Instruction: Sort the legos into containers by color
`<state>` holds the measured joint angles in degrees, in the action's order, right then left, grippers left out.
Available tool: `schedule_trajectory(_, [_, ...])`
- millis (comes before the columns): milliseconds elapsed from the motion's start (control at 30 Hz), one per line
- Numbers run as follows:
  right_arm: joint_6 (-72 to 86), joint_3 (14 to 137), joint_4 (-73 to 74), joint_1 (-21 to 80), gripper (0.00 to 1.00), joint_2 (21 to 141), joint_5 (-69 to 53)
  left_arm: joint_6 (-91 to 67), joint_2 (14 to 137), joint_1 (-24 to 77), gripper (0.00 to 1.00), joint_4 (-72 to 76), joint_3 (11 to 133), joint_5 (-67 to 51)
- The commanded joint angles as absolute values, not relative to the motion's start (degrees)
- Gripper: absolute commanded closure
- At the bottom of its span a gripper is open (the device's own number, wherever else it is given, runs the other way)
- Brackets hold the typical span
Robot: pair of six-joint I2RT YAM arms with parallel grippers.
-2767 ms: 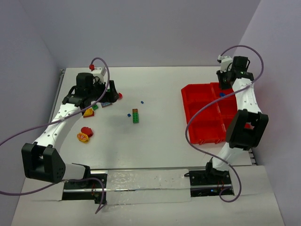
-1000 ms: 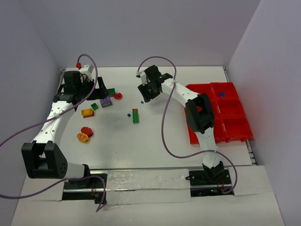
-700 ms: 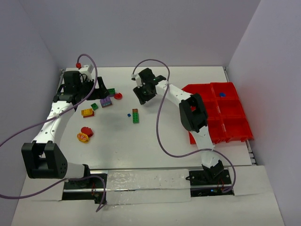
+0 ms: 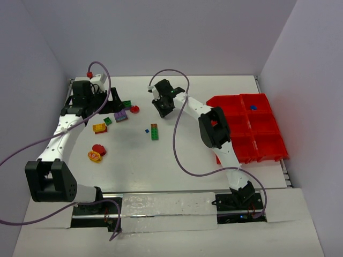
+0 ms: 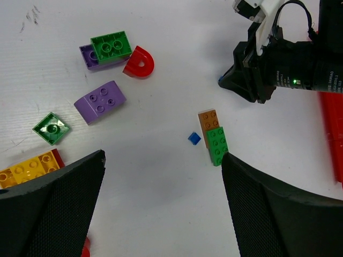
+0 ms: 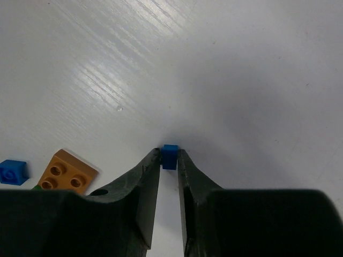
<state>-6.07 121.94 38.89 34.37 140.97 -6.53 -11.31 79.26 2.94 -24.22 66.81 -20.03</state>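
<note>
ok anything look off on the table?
Nothing spilled or damaged. One oddity: a green brick sits stacked on a purple brick, beside the red arch, so two colours are piled together.

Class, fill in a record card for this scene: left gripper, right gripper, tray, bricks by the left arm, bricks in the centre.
left gripper: open wide, empty
right gripper: closed on a small blue brick at its fingertips
tray: red, on the right, a blue piece visible inside
bricks by left arm: purple brick, green brick on a second purple brick, red arch, green plate, yellow brick
bricks in centre: green-and-tan stack, second blue brick beside it
</note>
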Motion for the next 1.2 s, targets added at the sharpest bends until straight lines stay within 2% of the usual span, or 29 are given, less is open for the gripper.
schedule_trajectory(0, [-6.9,121.8,38.6,34.8,0.83,141.1,-5.8,-9.3,79.4,2.6,0.07,-22.3,67.2,-21.5])
schedule_trajectory(167, [-7.7,115.2,36.8,34.9,1.0,135.5,-6.6,-1.6,81.7,3.7,0.11,-24.6,67.2,-22.2])
schedule_trajectory(367, [-7.3,108.8,36.4,32.2,1.0,122.4,-9.7,13.4,83.6,10.4,0.15,-24.9,60.7,-19.2])
schedule_trajectory(500, [-6.8,107.0,38.6,26.8,1.0,113.6,-12.0,15.7,85.7,12.4,0.17,-24.6,59.4,-20.0])
schedule_trajectory(700, [-11.5,101.5,42.8,8.5,1.0,102.1,-11.3,16.4,89.9,16.7,0.18,-23.1,59.9,-19.9])
schedule_trajectory(833, [-15.1,100.4,44.3,-1.7,1.0,100.7,-9.8,15.6,92.8,19.1,0.21,-21.7,60.4,-18.3])
schedule_trajectory(900, [-17.7,100.7,44.6,-9.9,1.0,101.4,-9.6,15.3,95.3,19.6,0.22,-22.0,61.7,-17.9])
schedule_trajectory(1033, [-20.4,103.9,45.3,-15.8,1.0,104.9,-8.8,14.7,97.2,19.9,0.22,-22.1,62.9,-18.4])
schedule_trajectory(1167, [-21.9,106.3,45.4,-17.5,1.0,108.9,-8.1,14.4,98.3,20.0,0.22,-22.0,63.4,-17.5])
